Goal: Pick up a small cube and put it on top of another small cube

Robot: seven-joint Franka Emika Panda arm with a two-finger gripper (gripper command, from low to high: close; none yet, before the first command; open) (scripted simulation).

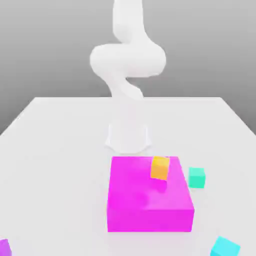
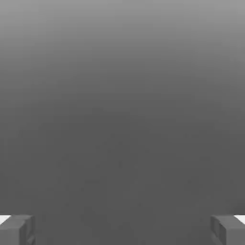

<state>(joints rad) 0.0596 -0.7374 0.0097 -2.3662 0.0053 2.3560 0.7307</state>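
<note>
The small sea-green cube (image 1: pixel 196 177) rests on the white table, just to the exterior view's right of the big magenta block (image 1: pixel 150 200). A small orange cube (image 1: pixel 160 167) sits on the block's top near its far right corner. In the hand view my gripper (image 2: pixel 122 229) is open, its grey fingertips (image 2: pixel 16 230) far apart, with nothing between them and only plain grey background ahead. The white arm (image 1: pixel 127 60) rises from its base behind the block and bends upward.
A lighter cyan cube (image 1: pixel 225 247) lies at the table's front right. A purple object (image 1: pixel 4 247) peeks in at the front left corner. The arm's base (image 1: pixel 128 136) stands just behind the magenta block.
</note>
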